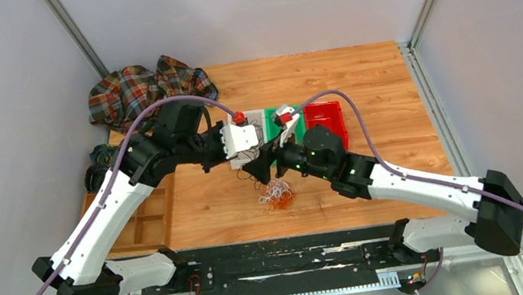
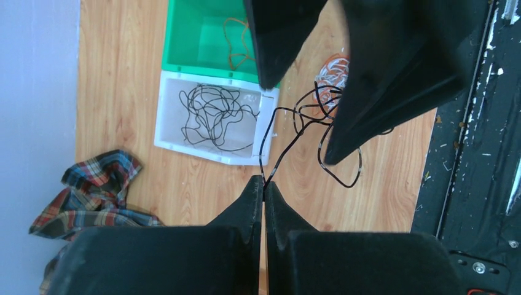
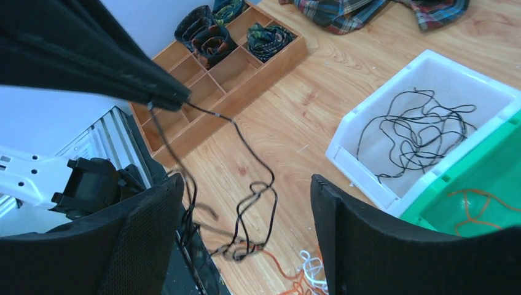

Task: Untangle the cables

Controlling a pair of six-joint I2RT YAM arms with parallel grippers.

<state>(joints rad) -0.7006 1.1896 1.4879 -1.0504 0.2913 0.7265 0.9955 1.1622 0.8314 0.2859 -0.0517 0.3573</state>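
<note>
Right now your left gripper (image 2: 264, 182) is pressed together on a black cable (image 2: 262, 150), pinching it at the very fingertips above the table (image 1: 381, 84). From there the cable hangs in loose loops above the bundle of cables (image 1: 276, 194), an orange and white tangle lying on the wood between the two arms. Your right gripper (image 3: 246, 180) is spread wide and holds nothing; it hangs just beside the left one, with the black loops dangling between and below its fingers (image 3: 147, 227). Behind the bundle, a white bin (image 2: 163, 117) holds a loose black strand (image 2: 212, 114), and the green bin (image 2: 178, 37) touching it holds an orange strand (image 2: 236, 46). A red bin (image 1: 325, 117) sits next in line. A wooden tray (image 3: 203, 92) with dark coils (image 3: 212, 40) and a plaid cloth (image 1: 135, 92) lie off to your left.
</note>
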